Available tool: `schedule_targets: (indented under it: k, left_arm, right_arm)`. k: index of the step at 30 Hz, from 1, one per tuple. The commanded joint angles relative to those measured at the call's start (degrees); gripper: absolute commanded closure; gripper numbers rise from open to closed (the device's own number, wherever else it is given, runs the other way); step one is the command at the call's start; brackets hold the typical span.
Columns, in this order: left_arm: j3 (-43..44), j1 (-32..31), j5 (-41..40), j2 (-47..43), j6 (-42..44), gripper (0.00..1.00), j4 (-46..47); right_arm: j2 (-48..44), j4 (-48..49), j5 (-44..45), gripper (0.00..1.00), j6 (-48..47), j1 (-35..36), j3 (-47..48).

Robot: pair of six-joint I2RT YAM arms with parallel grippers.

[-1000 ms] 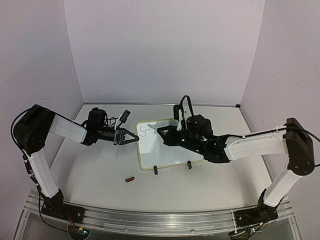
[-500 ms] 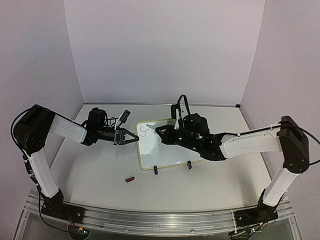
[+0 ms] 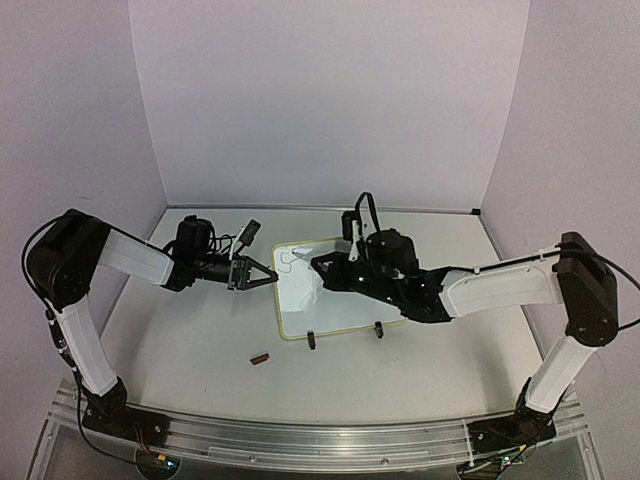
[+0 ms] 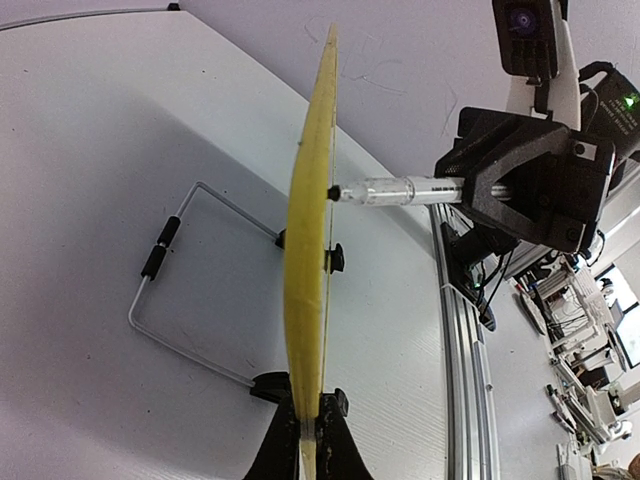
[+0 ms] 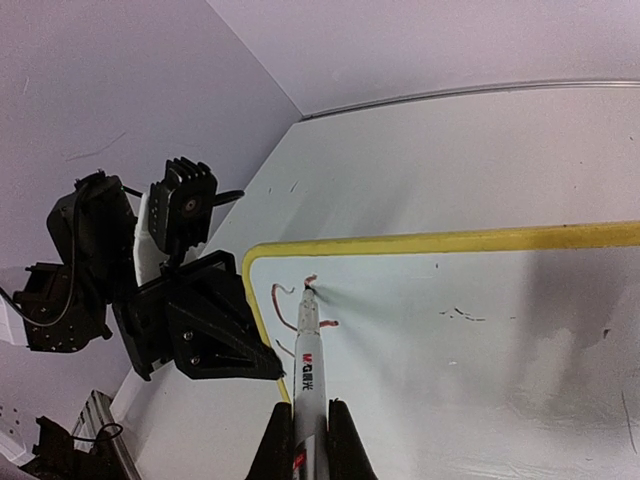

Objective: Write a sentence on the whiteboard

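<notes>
At the board's (image 4: 305, 250) left edge, the left gripper (image 4: 307, 445) is clenched on the yellow frame, the board edge-on between its jaws. The right gripper (image 5: 308, 430) grasps a marker (image 5: 306, 365), tip touching the board's upper-left corner, where the sentence (image 5: 283, 308) is only a few strokes. The board looks light, stiff and slick, likely to slide on its wire stand (image 4: 160, 247) under pen pressure, so the frame edge seems the right hold.
</notes>
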Motion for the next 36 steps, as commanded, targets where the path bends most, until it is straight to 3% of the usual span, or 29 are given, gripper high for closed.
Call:
schedule_targets:
  k: [1,20,36]
  left_arm:
    - [-0.02,-0.6,-0.33,-1.46,2.52,1.0,-2.18]
    - [0.01,-0.61,-0.5,-1.71,2.67,1.0,-2.33]
    - [-0.05,-0.69,-0.52,-1.46,2.7,1.0,-2.34]
  right_arm:
    - [-0.9,-0.64,0.27,1.0,1.23,-0.1,-2.05]
    - [-3.42,-1.66,2.3,1.0,1.89,1.85,-5.28]
    - [-7.42,-1.75,3.35,1.0,-1.98,1.85,-2.22]
